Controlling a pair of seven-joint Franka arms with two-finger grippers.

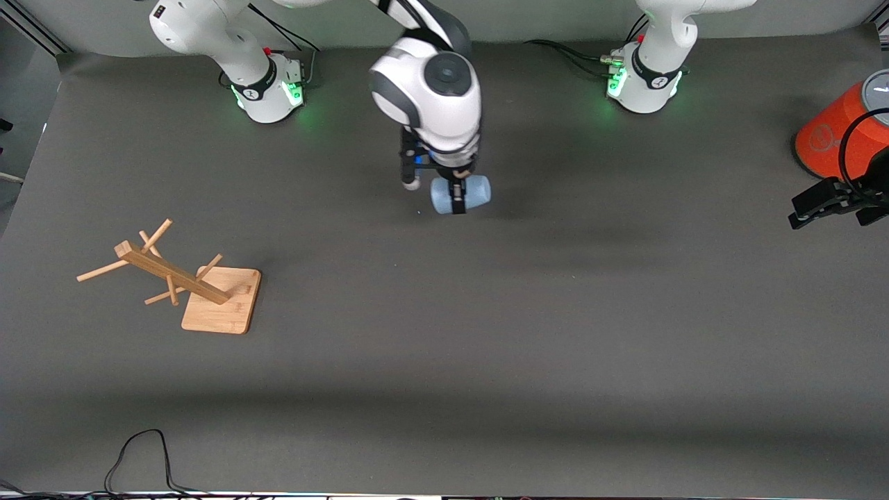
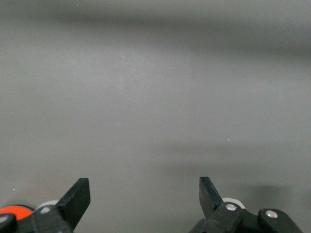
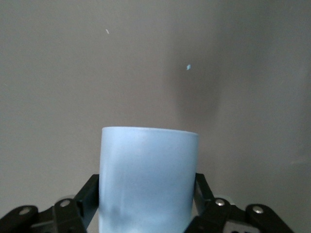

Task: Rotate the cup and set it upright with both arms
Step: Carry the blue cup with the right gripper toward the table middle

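Observation:
The pale-blue cup [image 1: 478, 192] is held on its side over the middle of the table, toward the robots' bases. My right gripper [image 1: 458, 196] points down and is shut on it, one black finger crossing its side. In the right wrist view the cup [image 3: 148, 160] fills the space between the two fingers [image 3: 90, 194], which press on its walls, and its round end points sideways. My left gripper [image 1: 830, 212] waits at the left arm's end of the table beside the orange cylinder. It is open and nothing lies between its fingers in the left wrist view [image 2: 143, 187].
A large orange cylinder with a grey top [image 1: 833, 135] stands at the left arm's end. A wooden peg rack on a square base [image 1: 187, 281] stands upright toward the right arm's end. A black cable [image 1: 139, 451] loops at the table's near edge.

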